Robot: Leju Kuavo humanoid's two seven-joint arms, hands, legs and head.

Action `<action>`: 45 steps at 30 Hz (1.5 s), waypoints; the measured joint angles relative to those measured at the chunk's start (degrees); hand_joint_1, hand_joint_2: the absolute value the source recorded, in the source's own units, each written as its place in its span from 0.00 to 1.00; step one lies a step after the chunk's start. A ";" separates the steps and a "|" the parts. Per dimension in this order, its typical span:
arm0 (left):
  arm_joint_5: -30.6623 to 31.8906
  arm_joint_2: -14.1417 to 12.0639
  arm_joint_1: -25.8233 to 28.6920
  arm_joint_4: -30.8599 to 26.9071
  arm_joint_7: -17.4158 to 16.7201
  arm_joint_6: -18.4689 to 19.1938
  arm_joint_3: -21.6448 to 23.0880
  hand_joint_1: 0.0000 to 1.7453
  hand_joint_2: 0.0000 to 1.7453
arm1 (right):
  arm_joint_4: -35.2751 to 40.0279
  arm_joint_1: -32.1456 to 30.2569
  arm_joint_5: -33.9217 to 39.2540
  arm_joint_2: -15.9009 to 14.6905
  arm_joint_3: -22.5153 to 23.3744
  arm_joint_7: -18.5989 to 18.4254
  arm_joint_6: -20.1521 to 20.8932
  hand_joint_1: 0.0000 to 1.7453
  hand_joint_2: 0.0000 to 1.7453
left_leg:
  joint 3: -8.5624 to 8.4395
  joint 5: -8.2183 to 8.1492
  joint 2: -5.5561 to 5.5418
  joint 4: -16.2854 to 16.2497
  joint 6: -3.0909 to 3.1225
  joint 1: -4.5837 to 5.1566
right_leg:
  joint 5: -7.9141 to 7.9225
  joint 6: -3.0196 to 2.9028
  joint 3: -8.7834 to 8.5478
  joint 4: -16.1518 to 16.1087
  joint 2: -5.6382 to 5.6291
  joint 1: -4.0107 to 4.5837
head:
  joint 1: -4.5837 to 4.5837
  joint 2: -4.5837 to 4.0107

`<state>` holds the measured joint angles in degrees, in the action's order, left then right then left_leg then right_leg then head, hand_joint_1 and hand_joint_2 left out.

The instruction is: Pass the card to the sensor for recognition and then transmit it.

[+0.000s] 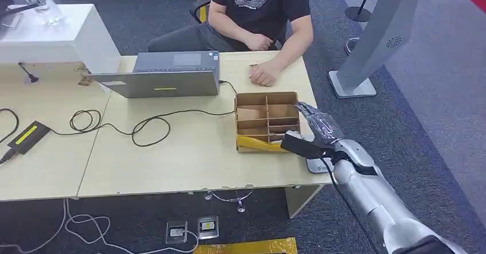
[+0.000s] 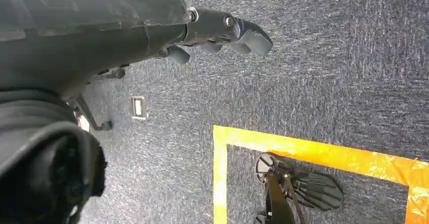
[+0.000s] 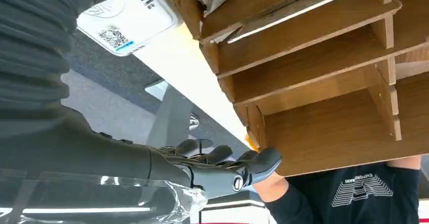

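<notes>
While hovering right of the box point(image 1: 267, 121) at centre-right, right hand point(image 1: 314, 133) holds nothing, fingers apart; left hand point(image 2: 222, 34) likewise, above carpet point(image 2: 329, 72).

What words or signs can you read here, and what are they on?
"EMPORIO ARMANI", upside down under a striped logo, on the person's black T-shirt.
White sensor: a QR code and small dark print, too blurred to read.
Laptop sticker: too small to read.

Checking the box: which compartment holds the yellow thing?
The front row of the cardboard box, nearest the right hand, holds the yellow item; some others hold things too.
</notes>
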<state>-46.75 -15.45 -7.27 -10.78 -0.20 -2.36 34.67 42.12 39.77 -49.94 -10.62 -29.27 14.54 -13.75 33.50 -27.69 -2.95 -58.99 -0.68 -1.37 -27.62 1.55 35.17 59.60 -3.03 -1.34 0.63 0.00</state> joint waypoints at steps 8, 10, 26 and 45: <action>-0.20 0.00 0.00 0.00 0.00 0.02 0.24 0.00 0.00 | -0.63 0.11 0.00 0.33 0.00 0.59 -0.02 0.02 1.00 | 0.00 0.00 0.00 0.00 0.00 0.00 | 0.00 0.00 0.00 0.00 0.01 0.00 | 0.00 0.00; -0.39 0.00 0.00 0.00 0.00 0.02 0.33 0.00 0.00 | -0.81 0.22 0.00 0.39 0.00 0.79 -0.11 0.02 1.00 | 0.00 0.00 0.00 0.00 0.00 0.00 | 0.00 0.00 -0.01 0.00 0.01 0.00 | 0.00 0.00; -0.46 -0.09 0.00 0.00 0.20 0.15 0.35 0.00 0.00 | -0.81 0.24 -0.11 0.90 -0.02 1.27 -0.22 0.90 1.00 | 0.00 0.00 0.00 0.00 0.00 0.00 | 0.00 0.00 0.00 0.00 0.00 0.00 | 0.00 0.00; -0.42 -0.17 -0.01 0.00 0.17 0.55 0.72 0.00 0.00 | -0.81 -0.14 -1.64 1.66 -0.09 2.51 -2.51 1.00 1.00 | 0.00 0.00 0.01 0.00 0.00 0.00 | 0.00 0.00 0.01 0.00 0.00 0.00 | 0.00 0.00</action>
<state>-47.17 -15.63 -7.28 -10.78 -0.02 -1.81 35.39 41.31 39.63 -51.58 -8.96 -29.35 17.05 -16.26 33.50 -27.69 -2.95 -58.99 -0.68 -1.37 -27.63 1.55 35.18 59.60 -3.03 -1.34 0.63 0.00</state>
